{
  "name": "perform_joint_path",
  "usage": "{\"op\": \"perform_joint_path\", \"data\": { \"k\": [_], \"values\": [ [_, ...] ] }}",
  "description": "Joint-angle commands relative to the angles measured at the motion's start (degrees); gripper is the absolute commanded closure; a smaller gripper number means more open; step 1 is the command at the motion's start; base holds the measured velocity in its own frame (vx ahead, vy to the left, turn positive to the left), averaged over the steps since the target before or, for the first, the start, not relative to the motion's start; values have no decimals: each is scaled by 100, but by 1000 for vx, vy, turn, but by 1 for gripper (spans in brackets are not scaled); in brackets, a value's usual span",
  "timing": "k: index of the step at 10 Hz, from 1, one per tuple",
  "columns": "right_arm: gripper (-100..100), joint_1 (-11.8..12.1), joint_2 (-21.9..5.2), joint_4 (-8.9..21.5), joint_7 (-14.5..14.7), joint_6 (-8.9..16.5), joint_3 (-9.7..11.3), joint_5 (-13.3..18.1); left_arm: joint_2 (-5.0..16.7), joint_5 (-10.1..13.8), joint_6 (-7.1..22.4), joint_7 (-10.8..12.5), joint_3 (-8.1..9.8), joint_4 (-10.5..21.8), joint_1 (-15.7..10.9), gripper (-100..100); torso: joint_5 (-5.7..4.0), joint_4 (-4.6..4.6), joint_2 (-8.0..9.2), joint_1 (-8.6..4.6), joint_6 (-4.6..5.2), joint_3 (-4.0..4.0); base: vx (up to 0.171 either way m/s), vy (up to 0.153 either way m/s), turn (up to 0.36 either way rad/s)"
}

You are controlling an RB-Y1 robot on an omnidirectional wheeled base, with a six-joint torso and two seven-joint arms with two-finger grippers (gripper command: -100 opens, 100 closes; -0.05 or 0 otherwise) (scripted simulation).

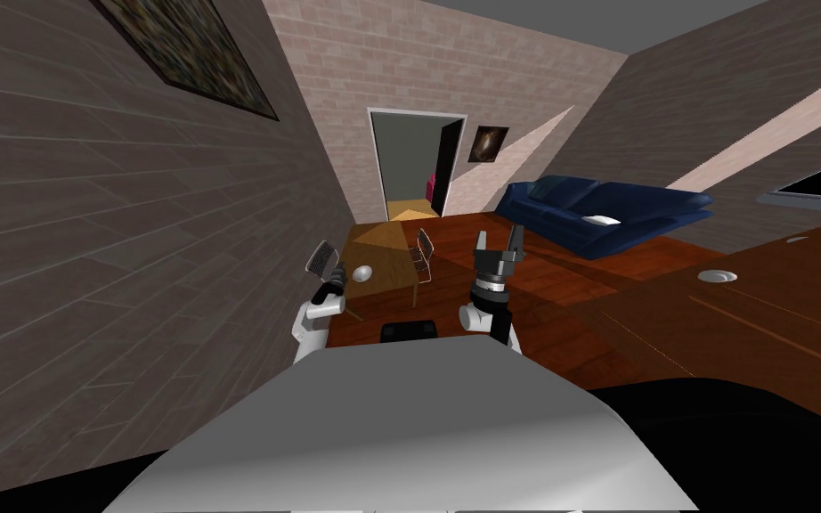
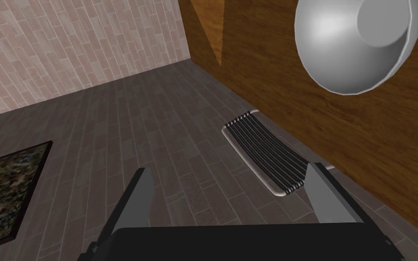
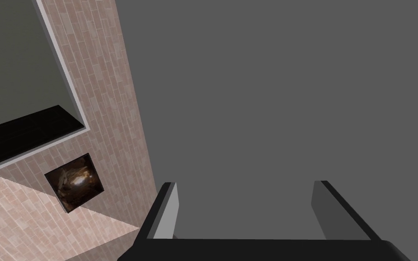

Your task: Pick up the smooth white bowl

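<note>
A grey planked wall (image 1: 133, 267) runs along my left side. A reddish wooden floor (image 1: 542, 312) spreads ahead to a dark blue sofa (image 1: 605, 209) on the far right. Straight ahead stands a wooden table, its tabletop (image 1: 384, 245) lit orange at the far end and shaded brown at the near end. One chair (image 1: 322, 258) with a slatted back stands at the table's left side, against the grey wall. A second chair (image 1: 422, 254) stands at the table's right side.

The left arm reaches forward between the first chair and the table's near left corner. The left gripper (image 2: 229, 170) has its fingers spread wide with nothing between them. In its wrist view the slatted chair back lies just beyond the fingertips, and the tabletop's edge runs beside it. The right gripper (image 1: 499, 239) is held up over the floor to the right of the table, its fingers likewise apart and empty.

The smooth white bowl (image 1: 362, 272) sits on the tabletop near the left edge, at the shaded near end, close to the left wrist. In the left wrist view it lies ahead of the fingers and off to one side, neither between them nor touching them.
</note>
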Motion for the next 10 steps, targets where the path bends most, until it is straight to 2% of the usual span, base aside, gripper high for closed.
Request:
{"op": "perform_joint_path", "data": {
  "k": [1, 2, 3, 4, 5, 10],
  "values": [
    [0, 0, 0, 0, 0, 0, 0, 0, 5, 61, 284, 70, 47, 271, -118, -100, 0, 0, 0, 0, 0, 0, 15, -33, -73],
    [0, 0, 0, 0, 0, 0, 0, 0, -6, 105, 428, 129, 82, 462, -217, -100, 1, 0, -3, 2, 2, -2, 32, -36, -89],
    [0, 0, 0, 0, 0, 0, 0, 0, -6, 105, 506, 129, 82, 462, -217, -100, 0, -2, -9, 1, 2, -5, 28, -25, -43],
    [0, 0, 0, 0, 0, 0, 0, 0, -14, 152, 714, 188, 114, 646, -310, -100, 1, -2, -7, 4, -1, -4, 26, -20, -64],
    [0, 0, 0, 0, 0, 0, 0, 0, -14, 152, 714, 188, 114, 646, -310, -100, 1, -2, -7, 6, 0, -4, 20, -11, -31],
    [0, 1, 0, 0, 0, 0, 0, 0, -14, 425, 1543, 484, 248, 1452, -677, -100, 2, -6, -26, 11, -1, -15, 60, -8, -60]
  ]
}}
